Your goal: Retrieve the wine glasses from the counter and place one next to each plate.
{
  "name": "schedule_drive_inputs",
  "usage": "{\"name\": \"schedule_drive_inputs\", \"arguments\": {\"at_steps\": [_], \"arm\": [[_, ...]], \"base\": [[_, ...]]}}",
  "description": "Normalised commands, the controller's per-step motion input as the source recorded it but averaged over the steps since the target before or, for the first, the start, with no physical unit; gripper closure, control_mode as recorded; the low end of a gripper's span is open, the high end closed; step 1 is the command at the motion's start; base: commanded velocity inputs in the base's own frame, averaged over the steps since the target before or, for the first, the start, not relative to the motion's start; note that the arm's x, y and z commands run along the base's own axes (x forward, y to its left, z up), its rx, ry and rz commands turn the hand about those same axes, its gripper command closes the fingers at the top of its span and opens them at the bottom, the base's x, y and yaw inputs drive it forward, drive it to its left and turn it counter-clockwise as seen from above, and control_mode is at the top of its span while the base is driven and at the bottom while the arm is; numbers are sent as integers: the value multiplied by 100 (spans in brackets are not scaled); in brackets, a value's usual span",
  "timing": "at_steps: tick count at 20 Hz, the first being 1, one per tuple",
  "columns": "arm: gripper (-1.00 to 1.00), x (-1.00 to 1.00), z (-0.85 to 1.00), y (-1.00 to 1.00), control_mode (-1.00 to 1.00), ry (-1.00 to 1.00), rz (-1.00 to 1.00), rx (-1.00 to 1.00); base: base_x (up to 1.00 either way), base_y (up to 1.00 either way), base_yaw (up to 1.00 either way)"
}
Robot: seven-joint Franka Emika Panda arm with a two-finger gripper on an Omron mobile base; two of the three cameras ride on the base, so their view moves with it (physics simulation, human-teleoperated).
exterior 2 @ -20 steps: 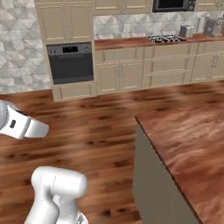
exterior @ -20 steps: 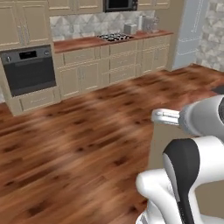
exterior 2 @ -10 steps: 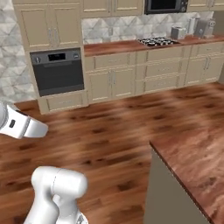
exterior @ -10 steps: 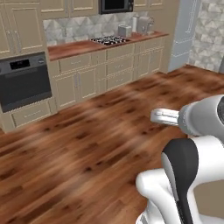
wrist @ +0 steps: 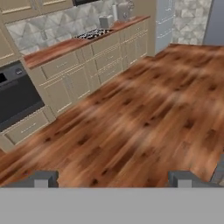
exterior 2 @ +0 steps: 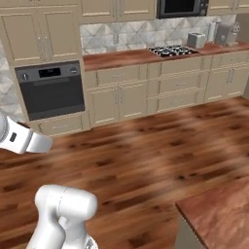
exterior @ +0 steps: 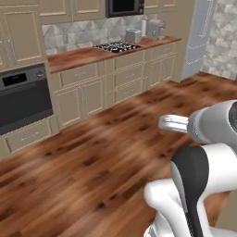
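The counter (exterior: 78, 56) is a reddish-brown wood top over beige cabinets along the far wall; it also appears as the counter (exterior 2: 121, 57) and the counter (wrist: 65, 47). The wine glasses and the plates are out of view. My gripper (wrist: 113, 179) hangs over the wooden floor, far from the counter. Its two dark fingertips (wrist: 43, 178) stand wide apart at the bottom of the hand view with nothing between them, so it is open.
A black built-in oven (exterior 2: 51, 90) sits left of the cabinets. A gas hob (exterior: 113, 46), a toaster (exterior: 133, 35) and a microwave (exterior: 125, 5) are further right, then a tall fridge (exterior: 201, 37). An island corner (exterior 2: 219, 214) juts in at the lower right. Bare floor lies between.
The whole picture has shifted as the base drove: the wall cabinets and oven look nearer, and the island has slid toward the lower right of the right base view. The gripper stays open.
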Motion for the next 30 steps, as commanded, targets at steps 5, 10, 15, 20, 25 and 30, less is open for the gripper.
{"name": "schedule_drive_inputs", "arguments": {"at_steps": [5,10,15,20,25,30], "arm": [[-100,0,0,0,100,0,0,0],[-100,0,0,0,100,0,0,0],[-100,0,0,0,100,0,0,0],[-100,0,0,0,100,0,0,0],[-100,0,0,0,100,0,0,0],[-100,0,0,0,100,0,0,0]], "base": [[100,-7,-4],[100,-3,-4],[100,-1,-4],[100,0,-3],[100,-11,-6],[100,-34,-16]]}}
